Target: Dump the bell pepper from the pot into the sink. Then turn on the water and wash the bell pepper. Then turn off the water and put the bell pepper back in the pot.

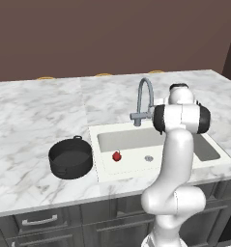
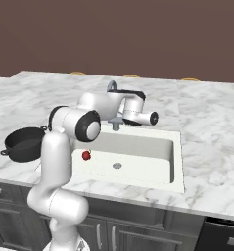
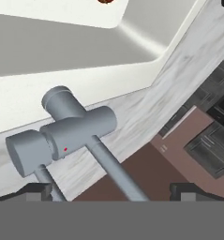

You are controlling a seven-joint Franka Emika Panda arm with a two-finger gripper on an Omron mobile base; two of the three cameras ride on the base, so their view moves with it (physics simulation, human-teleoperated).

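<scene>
Now hovering at the grey metal faucet (image 3: 69,131) with two-finger gripper (image 3: 111,190) spread wide, grasping nothing; tiny red bell pepper (image 1: 116,156) lying left of faucet in white sink (image 1: 131,166). Risk: slipping off handle.

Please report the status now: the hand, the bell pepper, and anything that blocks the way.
Hand open, empty, at the faucet. Bell pepper lying in the sink, left of the drain. Pot empty on the counter. Nothing in the way.
</scene>
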